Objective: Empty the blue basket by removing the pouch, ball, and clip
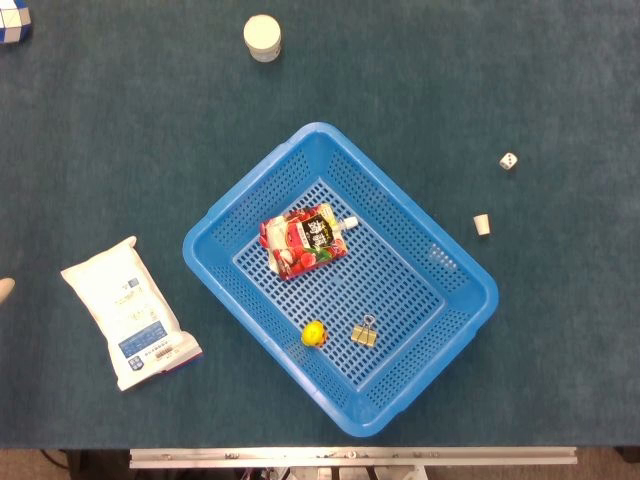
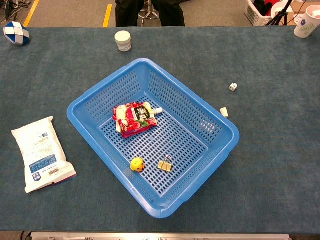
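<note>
My hands barely show: a pale tip at the left edge of the head view may be part of my left hand [image 1: 5, 289], too little for me to tell whether its fingers are spread or closed, and my right hand appears in neither view.

The blue basket [image 1: 222, 216] sits turned at an angle in the middle of the tabletop [image 1: 120, 140]. All three things lie on its floor. The red pouch [image 1: 302, 241], with its white spout pointing right, lies toward the far left part. The yellow ball [image 1: 314, 333] rests toward the near side, with the clip [image 1: 364, 332] just beside it on the right, apart from it.

Left of the basket lies a white bag [image 1: 128, 310]. A white jar [image 1: 262, 37] stands at the far side, a blue-and-white puzzle [image 2: 16, 33] at the far left corner, and a die [image 1: 509, 160] and a small white cap [image 1: 482, 224] to the right.
</note>
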`<state>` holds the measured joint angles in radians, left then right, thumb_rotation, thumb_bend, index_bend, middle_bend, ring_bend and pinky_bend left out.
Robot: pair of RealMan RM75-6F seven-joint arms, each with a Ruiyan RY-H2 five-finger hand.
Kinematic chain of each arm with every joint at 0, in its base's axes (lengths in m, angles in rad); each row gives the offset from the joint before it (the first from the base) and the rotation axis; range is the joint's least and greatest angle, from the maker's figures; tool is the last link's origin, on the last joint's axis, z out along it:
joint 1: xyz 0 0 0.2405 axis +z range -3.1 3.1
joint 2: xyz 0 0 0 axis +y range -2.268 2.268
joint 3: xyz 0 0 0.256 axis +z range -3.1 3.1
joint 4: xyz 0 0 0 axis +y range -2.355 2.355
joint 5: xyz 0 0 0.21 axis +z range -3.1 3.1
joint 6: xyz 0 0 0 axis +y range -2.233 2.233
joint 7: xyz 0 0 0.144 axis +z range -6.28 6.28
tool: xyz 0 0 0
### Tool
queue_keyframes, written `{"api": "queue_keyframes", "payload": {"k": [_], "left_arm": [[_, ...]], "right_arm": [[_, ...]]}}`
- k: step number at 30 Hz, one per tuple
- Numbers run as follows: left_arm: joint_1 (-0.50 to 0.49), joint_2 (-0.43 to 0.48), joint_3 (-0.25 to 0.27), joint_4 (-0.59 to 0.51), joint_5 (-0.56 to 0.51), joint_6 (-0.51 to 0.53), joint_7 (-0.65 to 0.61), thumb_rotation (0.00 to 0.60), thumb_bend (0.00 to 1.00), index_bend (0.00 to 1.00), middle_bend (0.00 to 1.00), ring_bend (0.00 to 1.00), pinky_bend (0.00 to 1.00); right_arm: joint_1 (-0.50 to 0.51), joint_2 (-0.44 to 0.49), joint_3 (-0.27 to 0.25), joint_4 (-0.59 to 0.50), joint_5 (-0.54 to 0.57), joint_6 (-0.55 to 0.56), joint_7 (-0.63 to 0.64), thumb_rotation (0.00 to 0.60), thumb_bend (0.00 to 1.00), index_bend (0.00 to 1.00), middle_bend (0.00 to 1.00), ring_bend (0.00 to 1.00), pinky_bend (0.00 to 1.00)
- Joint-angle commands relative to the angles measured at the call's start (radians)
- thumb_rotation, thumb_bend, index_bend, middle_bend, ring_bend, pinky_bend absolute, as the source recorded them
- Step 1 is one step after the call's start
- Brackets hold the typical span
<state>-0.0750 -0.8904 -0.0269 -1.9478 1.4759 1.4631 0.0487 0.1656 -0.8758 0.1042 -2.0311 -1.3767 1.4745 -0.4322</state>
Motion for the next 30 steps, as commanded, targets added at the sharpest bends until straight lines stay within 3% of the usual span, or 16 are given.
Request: {"api": "queue_keyframes", "payload": {"k": [1, 13, 19, 25, 30], "left_arm": [[0.001, -0.001, -0.001, -0.001, -0.002, 0.003, 0.003, 0.600, 0.00, 0.06, 0.00, 0.00, 0.00], [0.003, -0.003, -0.002, -0.002, -0.006, 0.006, 0.010, 0.600, 0.00, 0.06, 0.00, 0.00, 0.00], [0.006, 0.009, 0.003, -0.010, 0.007, 0.009, 0.006, 0.600, 0.00, 0.06, 0.00, 0.00, 0.00], [0.003, 0.021, 0.006, -0.016, 0.021, 0.005, 0.002, 0.600, 0.00, 0.06, 0.00, 0.00, 0.00], [0.003, 0.033, 0.009, -0.015, 0.031, 0.003, -0.007, 0.600, 0.00, 0.06, 0.00, 0.00, 0.00]], "right_arm": [[0.003, -0.001, 0.003, 0.002, 0.003, -0.004, 0.000, 0.600, 0.27, 0.26, 0.36, 0.19, 0.23], [0.021, 0.017, 0.012, -0.006, -0.019, -0.034, 0.026, 0.600, 0.27, 0.27, 0.37, 0.18, 0.23], [0.049, 0.045, 0.015, -0.043, -0.084, -0.073, 0.079, 0.600, 0.27, 0.27, 0.37, 0.19, 0.23], [0.121, 0.059, 0.019, -0.109, -0.141, -0.178, 0.052, 0.600, 0.27, 0.27, 0.37, 0.19, 0.23], [0.210, 0.031, 0.034, -0.179, -0.124, -0.304, -0.015, 0.600, 0.24, 0.27, 0.37, 0.20, 0.25]]}}
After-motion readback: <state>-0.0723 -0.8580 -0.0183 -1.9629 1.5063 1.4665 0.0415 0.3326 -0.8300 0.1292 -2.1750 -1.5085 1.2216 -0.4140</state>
